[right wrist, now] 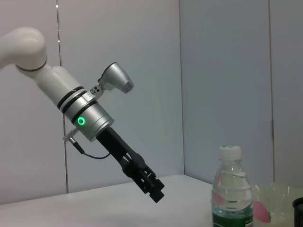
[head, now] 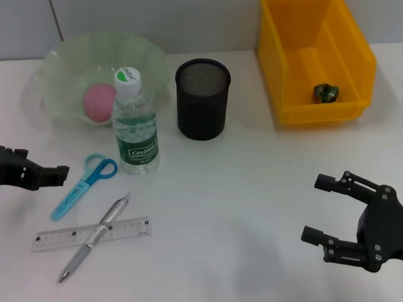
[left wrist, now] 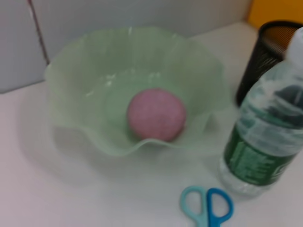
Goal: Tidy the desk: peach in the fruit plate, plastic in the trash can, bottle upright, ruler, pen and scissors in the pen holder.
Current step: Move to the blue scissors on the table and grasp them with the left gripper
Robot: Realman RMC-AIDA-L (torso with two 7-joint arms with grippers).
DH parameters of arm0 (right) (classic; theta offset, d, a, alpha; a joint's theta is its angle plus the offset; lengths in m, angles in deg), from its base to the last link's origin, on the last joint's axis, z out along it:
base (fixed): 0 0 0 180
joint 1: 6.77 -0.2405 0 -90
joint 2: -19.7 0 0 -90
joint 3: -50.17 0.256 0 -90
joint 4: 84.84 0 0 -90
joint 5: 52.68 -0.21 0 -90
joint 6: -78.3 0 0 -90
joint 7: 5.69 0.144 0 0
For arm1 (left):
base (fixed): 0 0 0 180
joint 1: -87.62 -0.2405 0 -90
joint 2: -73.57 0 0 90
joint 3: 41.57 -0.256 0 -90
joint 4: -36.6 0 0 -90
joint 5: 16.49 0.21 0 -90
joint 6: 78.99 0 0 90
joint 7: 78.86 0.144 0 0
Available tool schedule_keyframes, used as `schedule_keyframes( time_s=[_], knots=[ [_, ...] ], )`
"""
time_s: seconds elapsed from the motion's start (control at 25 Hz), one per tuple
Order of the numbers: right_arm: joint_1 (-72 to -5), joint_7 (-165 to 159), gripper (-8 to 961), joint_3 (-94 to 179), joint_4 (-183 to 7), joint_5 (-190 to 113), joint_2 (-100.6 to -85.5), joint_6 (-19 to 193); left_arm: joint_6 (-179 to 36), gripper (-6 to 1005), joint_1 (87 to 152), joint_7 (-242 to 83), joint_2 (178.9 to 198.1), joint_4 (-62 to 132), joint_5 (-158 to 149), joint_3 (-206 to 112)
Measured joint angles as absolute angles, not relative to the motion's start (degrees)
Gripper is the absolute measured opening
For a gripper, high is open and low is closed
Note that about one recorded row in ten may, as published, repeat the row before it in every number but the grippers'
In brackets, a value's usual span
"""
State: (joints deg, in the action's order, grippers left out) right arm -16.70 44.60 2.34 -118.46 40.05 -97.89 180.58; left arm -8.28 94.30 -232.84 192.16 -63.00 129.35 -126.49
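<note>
From the head camera I see the desk with most of the clutter in its left half. The fruit plate (head: 72,60), a pale green wavy-rimmed dish, sits at about ten o'clock, and the pink peach (head: 98,101) lies inside it. Just beside the plate, toward four o'clock from it, the water bottle (head: 135,125) stands upright with its cap on. The black mesh pen holder (head: 202,98) stands just right of the bottle, close to twelve o'clock on the desk, and I see nothing sticking out of it. The yellow trash can (head: 317,59) is at about one o'clock, with a small dark green piece of plastic (head: 326,93) lying on its floor.

The blue scissors (head: 83,184) lie flat at roughly eight o'clock, handles pointing toward the bottle. Below them the clear ruler (head: 59,237) lies across the desk, and the silver pen (head: 92,238) lies diagonally on top of it, crossing it.

My left gripper (head: 61,174) hangs at nine o'clock, near the scissors' handles but not touching them; its fingers are open and hold nothing. My right gripper (head: 315,208) hovers at about four o'clock, well apart from every object, its two fingers spread wide and empty.

The left wrist camera shows the peach resting in the plate's hollow, with the bottle and the scissor handles near it.
</note>
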Motion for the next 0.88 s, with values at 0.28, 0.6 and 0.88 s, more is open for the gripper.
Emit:
schedule_keyframes(
  time_s=[0.28,0.6,0.88],
  knots=[
    [-16.7,44.4,836,2.6,-117.5,41.5,-97.89,180.3,-3.3,799,99.9,-238.4,192.32,-63.2,137.3,-131.0],
    [-16.3,44.2,836,2.6,-116.0,41.6,-97.54,180.2,-0.1,799,105.4,-240.2,192.57,-61.5,140.6,-135.0],
    [-16.0,42.9,836,2.6,-115.3,41.6,-97.47,180.2,1.0,798,110.3,-241.8,192.67,-57.2,143.7,-136.9]
  ],
)
